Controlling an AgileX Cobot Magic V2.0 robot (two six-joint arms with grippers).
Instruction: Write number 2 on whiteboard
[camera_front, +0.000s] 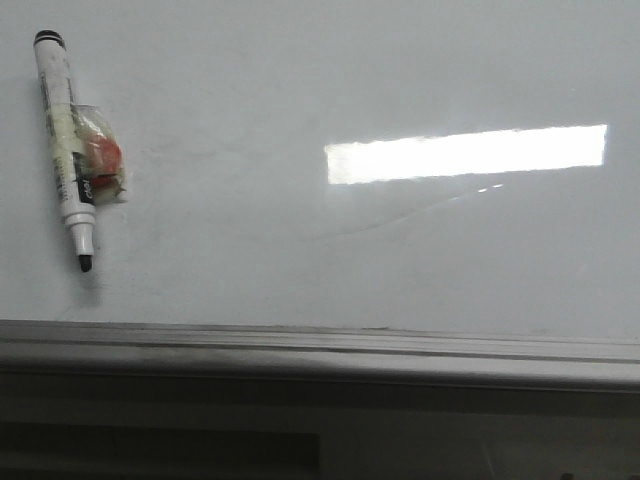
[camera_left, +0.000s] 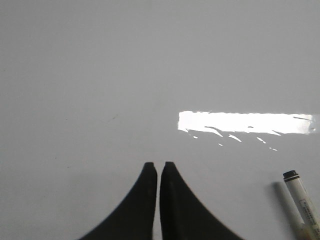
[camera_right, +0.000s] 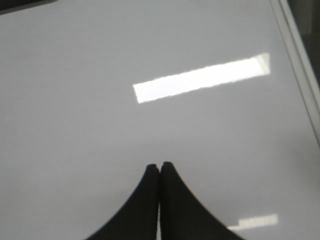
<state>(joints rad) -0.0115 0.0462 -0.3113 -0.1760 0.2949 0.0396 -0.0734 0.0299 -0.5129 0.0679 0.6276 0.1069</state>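
Whiteboard (camera_front: 300, 260): glossy pale grey, filling nearly the whole front view, with a grey metal edge strip (camera_front: 320, 350) along the near side. Bright rectangular light reflection (camera_front: 466, 153) right of centre, and only faint smudges and a thin curved trace beneath it. No number 2 visible on the board in any view; surface blank of black strokes.

Marker pen (camera_front: 68, 140): lying flat on the board at far left in the front view, capped end away from the robot, bare dark tip pointing towards the near edge. Wrapped around the barrel's middle with clear tape or plastic holding something red. Lower corner of the left wrist view showing the pen's black end and part of the white barrel (camera_left: 300, 200), off to one side of the fingers and well apart from them, untouched.

Left gripper (camera_left: 159, 165): hovering over bare board, dark curved fingers (camera_left: 142, 200) brought almost together with only a hairline gap, nothing between them. Camera looking down at the surface at a shallow slant.

Right gripper (camera_right: 160, 165): likewise above bare board, fingers (camera_right: 175, 200) pressed tip to tip, holding nothing. Board's metal edge (camera_right: 295, 55) running along one side of that view. Neither arm visible in the front view.
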